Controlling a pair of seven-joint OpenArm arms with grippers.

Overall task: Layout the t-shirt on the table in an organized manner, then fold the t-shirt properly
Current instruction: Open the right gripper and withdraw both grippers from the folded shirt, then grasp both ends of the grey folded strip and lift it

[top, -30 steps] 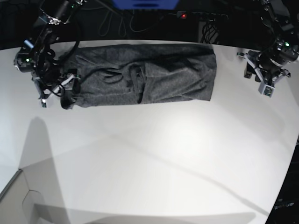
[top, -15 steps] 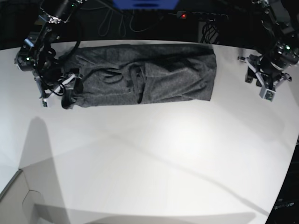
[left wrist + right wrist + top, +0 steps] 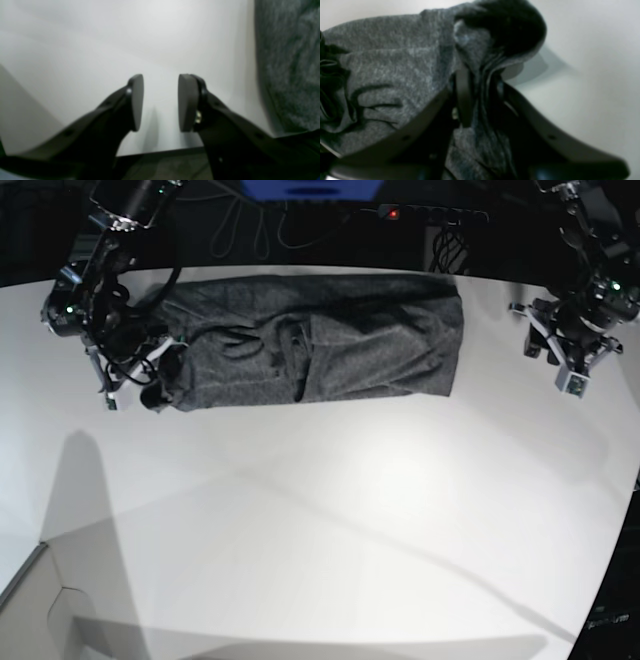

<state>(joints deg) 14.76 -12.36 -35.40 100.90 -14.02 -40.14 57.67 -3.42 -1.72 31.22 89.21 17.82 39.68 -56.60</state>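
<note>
In the left wrist view, the left gripper (image 3: 160,102) hangs parted and empty over the table (image 3: 100,50), beside the t-shirt (image 3: 287,62). The right wrist view shows the right gripper (image 3: 480,97) pinching bunched shirt fabric. In the base view, the t-shirt (image 3: 320,340) lies folded long across the table's far side.

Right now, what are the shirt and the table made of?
The t-shirt: soft, thin knit cloth, probably cotton jersey; speckled grey, wrinkly, bunching in the right gripper. The table: smooth white, slightly shiny board, maybe laminate; it shows soft shadows.
</note>
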